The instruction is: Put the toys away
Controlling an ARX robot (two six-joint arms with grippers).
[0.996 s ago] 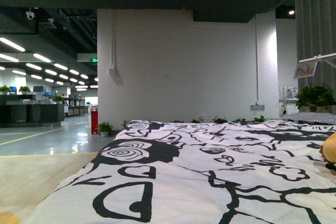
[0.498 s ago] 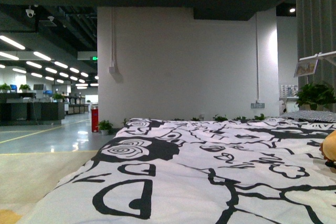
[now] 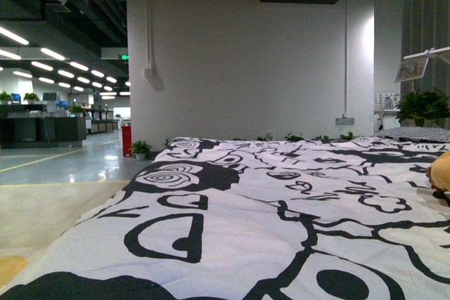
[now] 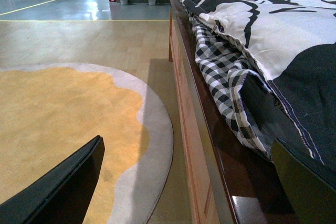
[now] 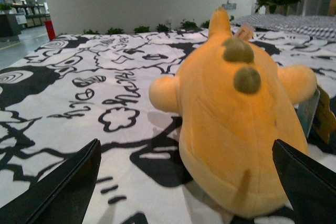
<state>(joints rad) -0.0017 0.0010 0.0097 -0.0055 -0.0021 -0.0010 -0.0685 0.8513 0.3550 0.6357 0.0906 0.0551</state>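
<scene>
View's been tilted down over the quilt (image 3: 232, 230), so the plush toy (image 5: 236, 124) is lined up (right gripper (image 5: 185, 153) and left gripper (image 4: 187, 145) spread open, empty).

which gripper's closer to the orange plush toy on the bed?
Right. The right gripper is open, facing the orange plush toy at close range. The left gripper hangs beside the bed frame above the yellow rug, with the toy outside its view.
</scene>
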